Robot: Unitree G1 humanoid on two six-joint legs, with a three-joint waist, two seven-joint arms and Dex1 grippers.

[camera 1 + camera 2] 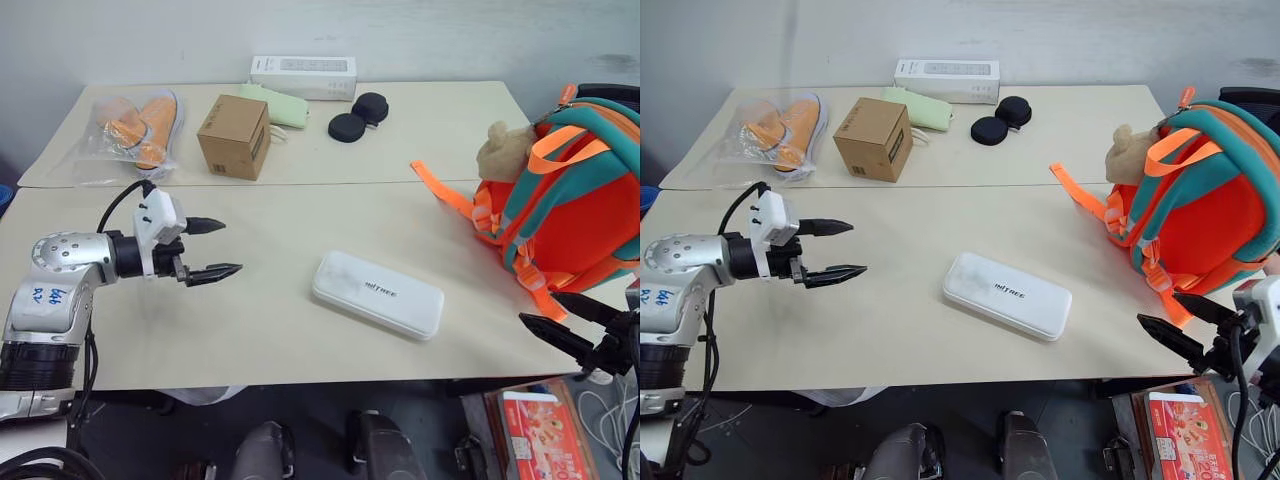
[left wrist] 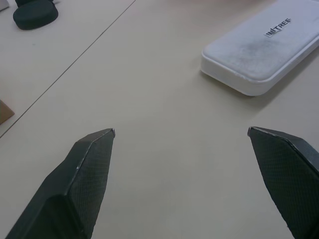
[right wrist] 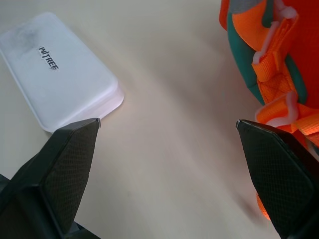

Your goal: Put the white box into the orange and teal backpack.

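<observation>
white box [image 1: 378, 294]: long, flat, rounded corners, small dark lettering on top; lies flat mid-desk.
orange and teal backpack [image 1: 566, 200]: upright at the desk's right, tan plush bear [image 1: 503, 150] attached.
left gripper [image 1: 216, 248]: spread wide, empty, left of box.
right gripper [image 1: 565, 318]: spread wide, empty, below backpack.

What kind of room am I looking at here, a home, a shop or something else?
Probably a robot test room or lab, not a home. Two plain tables stand against a bare wall, set with unrelated test items: a white box, an orange and teal backpack, a brown cardboard cube. Loose cables lie on the floor.
</observation>
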